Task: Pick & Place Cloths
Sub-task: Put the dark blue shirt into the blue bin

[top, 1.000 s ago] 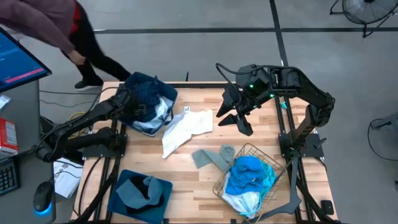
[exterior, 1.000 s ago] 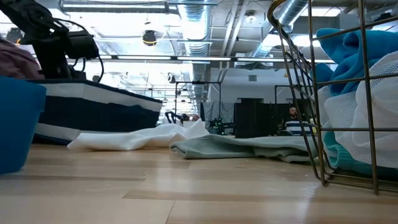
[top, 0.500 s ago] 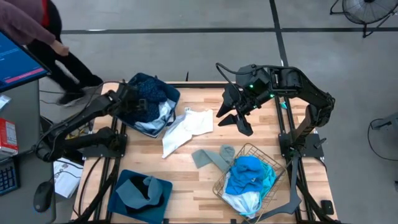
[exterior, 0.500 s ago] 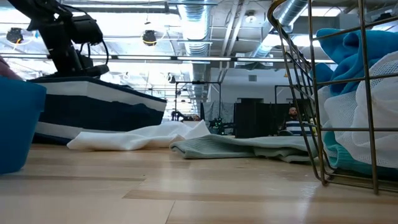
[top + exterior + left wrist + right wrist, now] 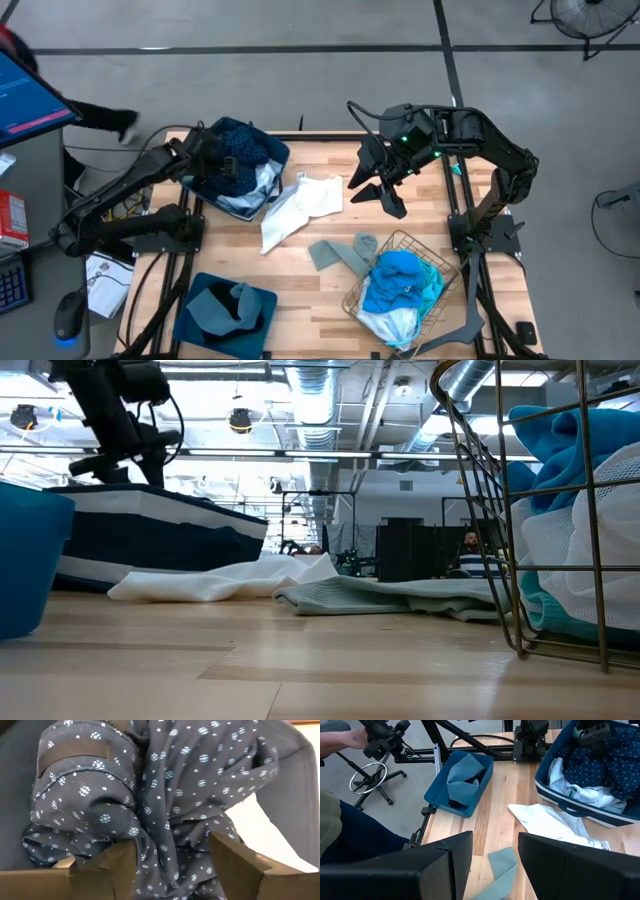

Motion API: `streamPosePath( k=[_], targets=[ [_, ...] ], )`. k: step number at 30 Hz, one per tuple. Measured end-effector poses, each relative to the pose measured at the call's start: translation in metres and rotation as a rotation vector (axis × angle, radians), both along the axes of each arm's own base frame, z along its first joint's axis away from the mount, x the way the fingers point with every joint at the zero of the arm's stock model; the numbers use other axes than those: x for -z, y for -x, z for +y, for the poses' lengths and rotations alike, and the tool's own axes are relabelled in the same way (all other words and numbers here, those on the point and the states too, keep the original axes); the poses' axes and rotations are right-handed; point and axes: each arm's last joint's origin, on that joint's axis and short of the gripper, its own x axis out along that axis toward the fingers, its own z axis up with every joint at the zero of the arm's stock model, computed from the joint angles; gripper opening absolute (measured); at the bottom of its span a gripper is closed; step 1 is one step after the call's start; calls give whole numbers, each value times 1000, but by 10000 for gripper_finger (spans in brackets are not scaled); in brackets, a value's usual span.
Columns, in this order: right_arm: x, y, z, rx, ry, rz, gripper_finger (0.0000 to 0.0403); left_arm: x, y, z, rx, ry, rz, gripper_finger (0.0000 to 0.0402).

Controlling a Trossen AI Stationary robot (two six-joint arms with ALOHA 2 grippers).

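The left gripper (image 5: 213, 160) hangs over the dotted navy cloth (image 5: 240, 145) in the bin (image 5: 275, 155) at upper left, fingers spread and holding nothing. The right gripper (image 5: 385, 192), also open and empty, waits at upper centre-right. The left gripper could pinch the navy cloth beneath, or snag the bin wall and drag it.

Dark jointed arms (image 5: 130, 190) — black cables

floor (image 5: 300, 25): grey concrete, dark seams | ceiling ducts (image 5: 320, 400): silver, lit | fan (image 5: 585, 15): far corner
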Motion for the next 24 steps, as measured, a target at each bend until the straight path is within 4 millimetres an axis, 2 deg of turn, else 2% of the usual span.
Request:
streamPosePath(
  k=[10,18,24],
  targets=[
    [0,0,0,12,-13,4,154,-10,-4,-5,57,8,-22,196],
    [0,0,0,10,-11,4,154,-25,-12,-12,176,-1,-76,195],
    [0,0,0,-14,18,-6,154,-34,-12,-14,177,-7,-79,195]
  ],
)
